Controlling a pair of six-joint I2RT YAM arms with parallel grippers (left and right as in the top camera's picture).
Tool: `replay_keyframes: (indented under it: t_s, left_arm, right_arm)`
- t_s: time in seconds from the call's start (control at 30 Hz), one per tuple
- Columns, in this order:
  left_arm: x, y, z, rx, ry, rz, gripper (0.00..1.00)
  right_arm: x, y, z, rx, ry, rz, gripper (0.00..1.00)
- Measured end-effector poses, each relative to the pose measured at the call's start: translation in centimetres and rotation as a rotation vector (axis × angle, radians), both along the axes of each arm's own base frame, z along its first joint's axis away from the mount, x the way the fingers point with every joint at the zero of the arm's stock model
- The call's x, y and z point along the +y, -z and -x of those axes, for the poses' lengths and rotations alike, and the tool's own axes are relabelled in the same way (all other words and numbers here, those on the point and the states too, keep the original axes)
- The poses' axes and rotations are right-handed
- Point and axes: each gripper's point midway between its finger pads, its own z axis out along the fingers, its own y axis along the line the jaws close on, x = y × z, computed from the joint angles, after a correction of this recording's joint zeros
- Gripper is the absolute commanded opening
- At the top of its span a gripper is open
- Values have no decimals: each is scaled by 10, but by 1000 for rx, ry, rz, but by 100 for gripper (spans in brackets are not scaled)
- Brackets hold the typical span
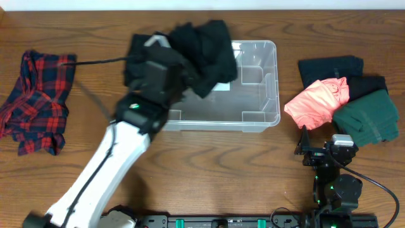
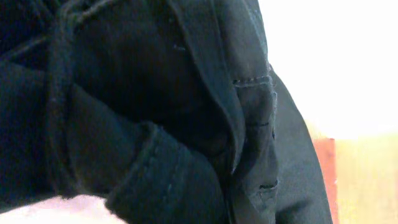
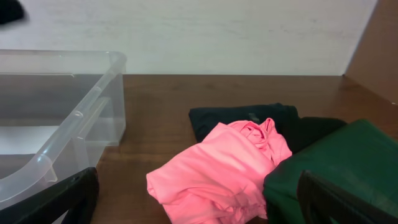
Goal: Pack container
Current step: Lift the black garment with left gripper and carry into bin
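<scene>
— Several lumps of cloth from overhead? Whereabouts of the container (image 1: 273, 95)?
— On the wooden table (image 1: 221, 164). Clear moulded plastic, rectangular, rounded corners, thick rim. Soft black garment (image 1: 205, 50) bunched over its back-left corner. Red plaid shirt (image 1: 35, 104) crumpled well left of the container. Pink top (image 1: 318, 101), dark folded piece (image 1: 329, 66) and green one (image 1: 368, 117) piled just right of it.
— Arm poses?
— White left arm (image 1: 107, 168) slanted up from near-left toward the container, left gripper (image 1: 168, 63) swallowed by black cloth. Right gripper (image 1: 306, 150) low, near-right of the container.
— Left wrist?
— Mostly dark stitched fabric, thick seams. Fingers hidden; cannot tell the grip.
— Right wrist?
— Black fingers (image 3: 68, 199) spread wide, holding nothing. Ribbed container wall at left, smooth pink folds ahead.
</scene>
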Motion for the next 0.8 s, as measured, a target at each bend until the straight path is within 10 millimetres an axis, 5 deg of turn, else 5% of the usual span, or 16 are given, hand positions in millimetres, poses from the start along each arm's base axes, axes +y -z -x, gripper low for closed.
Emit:
replay_keyframes:
  t_s: [0.23, 0.47, 0.53, 0.67, 0.8]
  left_arm:
    - [-51, 36, 4, 47, 15, -3, 6]
    - [-56, 49, 4, 65, -41, -7, 6]
    - [-56, 51, 3, 69, -51, -7, 17]
    - [-56, 54, 1, 70, -64, -3, 61]
    - [-56, 51, -2, 61, -73, 15, 67]
  right_arm:
    - [0, 0, 0, 0, 0, 0, 99]
    - [0, 0, 0, 0, 0, 0, 99]
    - [0, 0, 0, 0, 0, 0, 99]
    - [0, 0, 0, 0, 0, 0, 99]
    - [0, 0, 0, 0, 0, 0, 99]
